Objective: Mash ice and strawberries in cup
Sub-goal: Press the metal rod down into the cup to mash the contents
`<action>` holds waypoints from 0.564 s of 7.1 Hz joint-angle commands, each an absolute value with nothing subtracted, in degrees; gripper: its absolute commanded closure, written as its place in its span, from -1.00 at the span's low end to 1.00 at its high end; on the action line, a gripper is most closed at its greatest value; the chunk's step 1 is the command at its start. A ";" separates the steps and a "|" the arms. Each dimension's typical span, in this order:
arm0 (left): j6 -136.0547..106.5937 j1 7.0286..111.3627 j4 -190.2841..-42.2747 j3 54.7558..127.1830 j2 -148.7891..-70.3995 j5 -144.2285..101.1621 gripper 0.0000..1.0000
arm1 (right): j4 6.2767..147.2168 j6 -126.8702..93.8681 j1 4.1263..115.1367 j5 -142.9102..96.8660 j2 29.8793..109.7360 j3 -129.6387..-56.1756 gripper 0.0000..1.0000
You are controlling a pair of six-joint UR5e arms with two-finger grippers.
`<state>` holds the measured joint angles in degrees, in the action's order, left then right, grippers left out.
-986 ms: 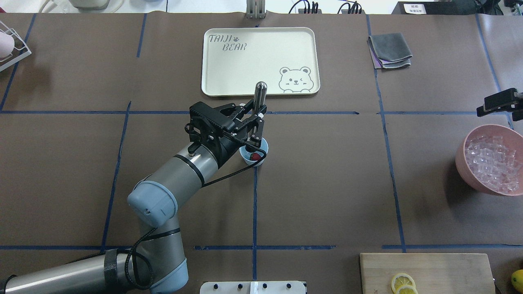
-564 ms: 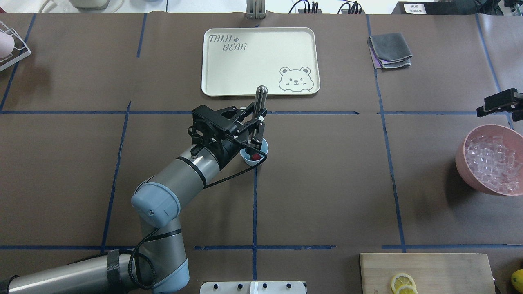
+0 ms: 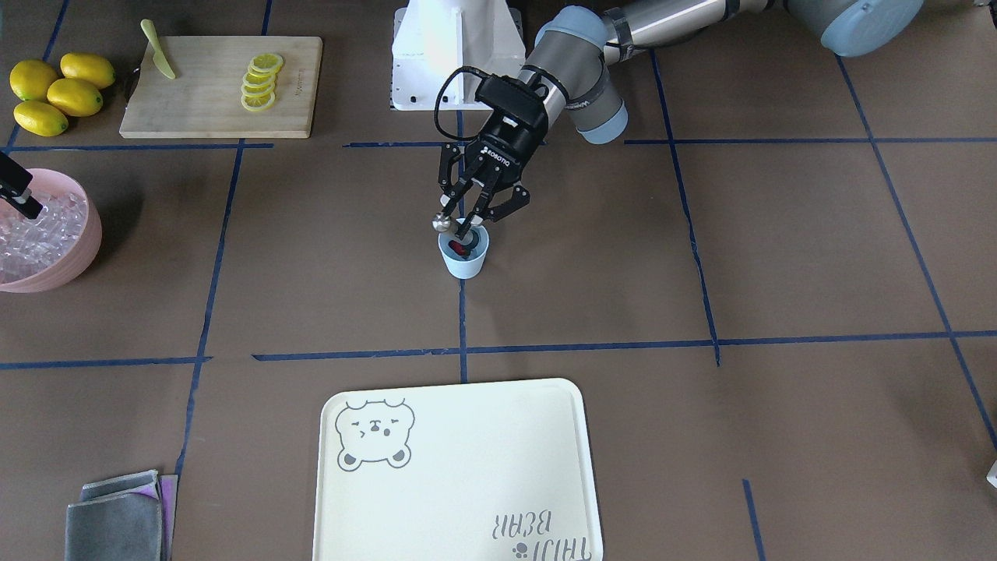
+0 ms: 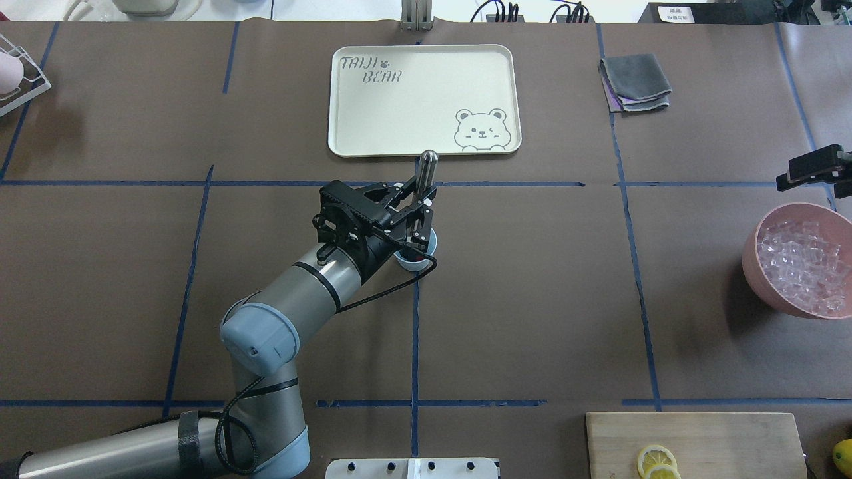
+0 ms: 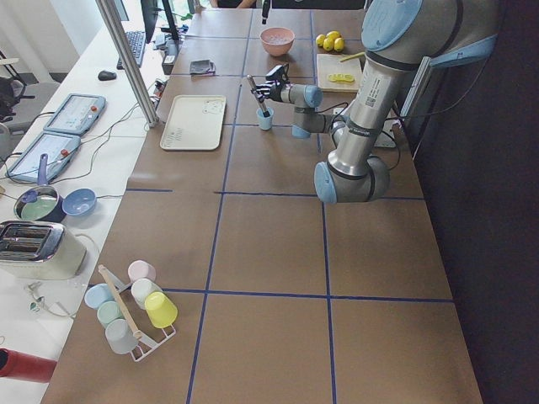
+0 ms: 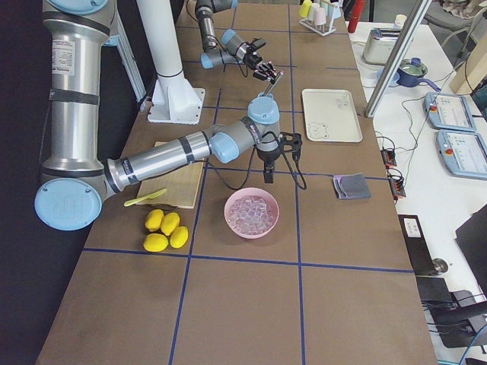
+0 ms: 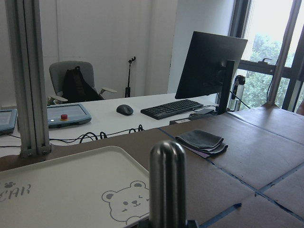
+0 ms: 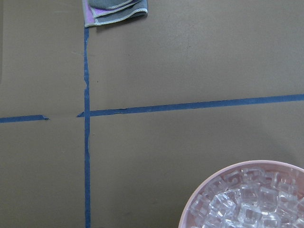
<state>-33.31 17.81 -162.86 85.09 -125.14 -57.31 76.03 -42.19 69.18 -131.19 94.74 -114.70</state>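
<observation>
Brown paper over the bench [image 4: 532, 299], ruled into squares by blue tape. Near the middle, on a tape line, pale-blue cup [image 3: 464, 261], upright. Inside it, one red strawberry [image 3: 463, 249], low in the cup; no telling whether any cubes lie with it. Directly above the cup, left gripper [image 3: 470, 226], jaws clamped on a metal muddler [image 4: 426, 169]. Tool tilted, rounded top leaning toward the cream bear tray [image 4: 399, 100], lower end down inside the cup's rim. From the left wrist view, only the polished upper shaft, with the tray's bear print behind it.

Well apart, at the bench's right end, pink bowl [image 4: 755, 273] heaped with ice [image 4: 799, 266], clear cubes. Near the bowl's rim on the tray side and raised above it, right gripper [image 4: 799, 171], holding nothing visible; jaws wide apart.

Beyond the bowl, folded grey cloth [image 4: 636, 80]. On the robot's side of the bowl, wooden cutting board [image 3: 210, 86] with lemon slices [image 3: 261, 78] and a green knife [image 3: 156, 51]; just beside the board, four whole lemons [image 3: 58, 93].
</observation>
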 commanded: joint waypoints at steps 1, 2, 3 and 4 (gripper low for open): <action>-33.31 17.75 -162.86 85.08 -125.07 -57.30 0.88 | 76.03 -42.19 69.17 -131.13 94.75 -114.70 -1.00; -33.31 17.75 -162.86 85.08 -125.07 -57.30 0.88 | 76.11 -42.19 69.17 -131.13 94.75 -114.70 -1.00; -33.31 17.75 -162.86 85.34 -125.68 -57.39 0.91 | 76.03 -42.19 69.17 -131.13 94.75 -114.61 -1.00; -32.96 17.84 -162.69 86.21 -126.81 -57.48 0.96 | 76.03 -42.19 69.17 -131.13 94.75 -114.61 -1.00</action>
<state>-33.23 17.77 -162.82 85.48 -125.78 -57.39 76.05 -42.19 69.17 -131.13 94.75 -114.64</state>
